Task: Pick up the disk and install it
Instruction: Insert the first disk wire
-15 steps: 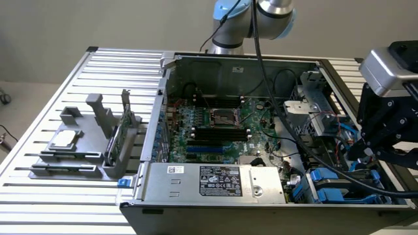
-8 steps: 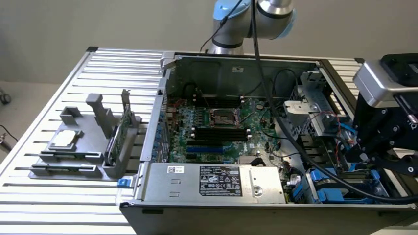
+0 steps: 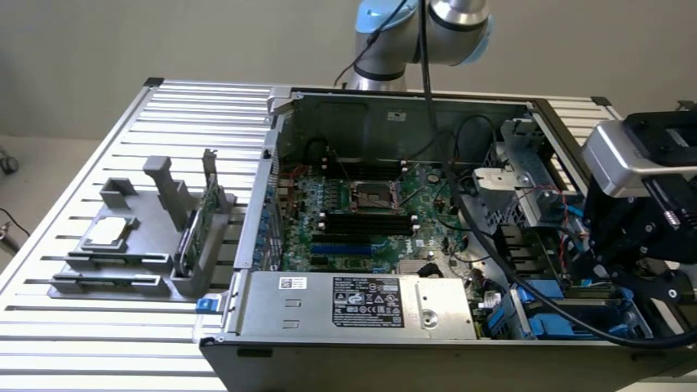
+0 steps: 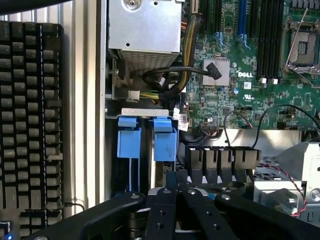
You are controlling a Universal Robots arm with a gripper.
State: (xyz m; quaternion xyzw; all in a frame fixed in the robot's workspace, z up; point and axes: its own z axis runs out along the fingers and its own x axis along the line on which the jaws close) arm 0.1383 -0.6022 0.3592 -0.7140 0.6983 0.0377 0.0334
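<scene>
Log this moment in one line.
end effector: shut | location: over blue rails inside open case | disk: cannot tell whether held

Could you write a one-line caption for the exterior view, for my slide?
Robot gripper at the blue drive bays of an open computer case.

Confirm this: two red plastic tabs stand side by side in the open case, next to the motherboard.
Wrong colour: the tabs are blue, not red. The wrist view shows them side by side in the case, next to the motherboard.
</scene>
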